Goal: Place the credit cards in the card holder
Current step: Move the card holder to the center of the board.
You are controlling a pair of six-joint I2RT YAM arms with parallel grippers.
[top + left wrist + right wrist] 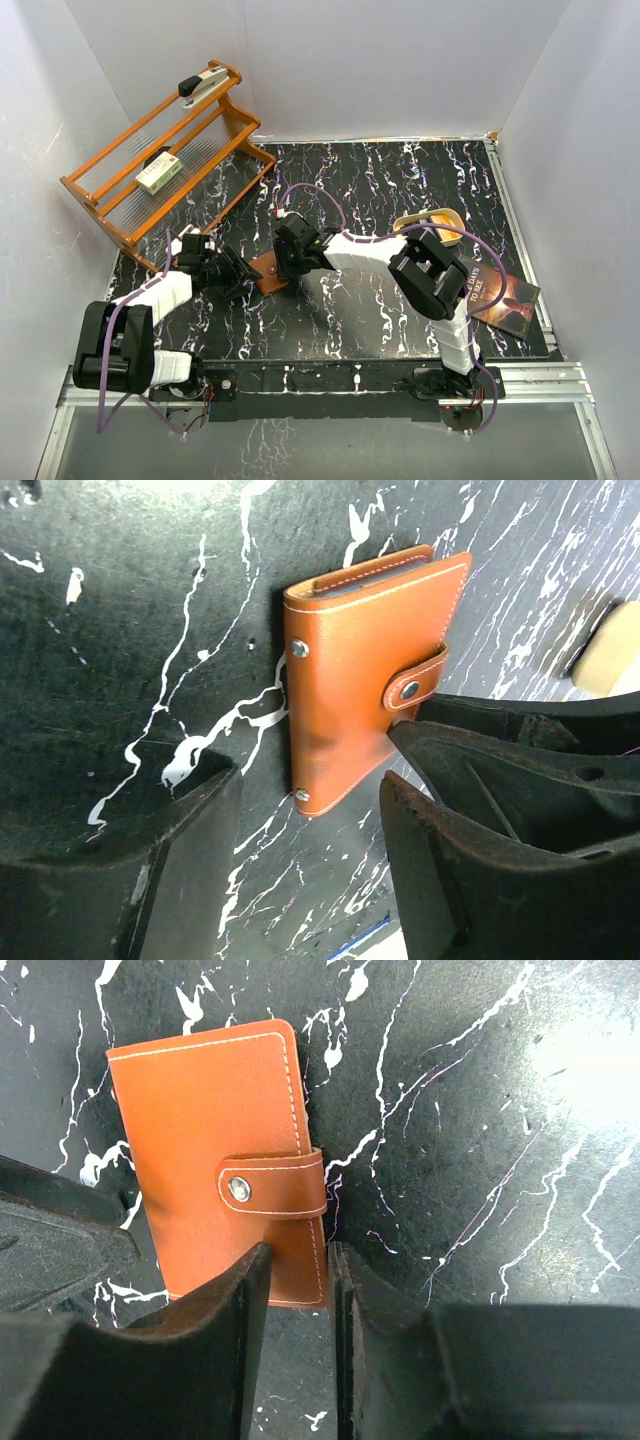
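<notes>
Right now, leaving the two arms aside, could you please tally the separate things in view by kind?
card holder: 1
wooden rack: 1
stapler: 1
white-and-green box: 1
dark book: 1
tan curved object: 1
credit cards in the tan object: several
Total: more than 6

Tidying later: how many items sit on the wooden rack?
2 clearly: a stapler on the top shelf, a white-and-green box lower; a dark shape behind it may be another.
</notes>
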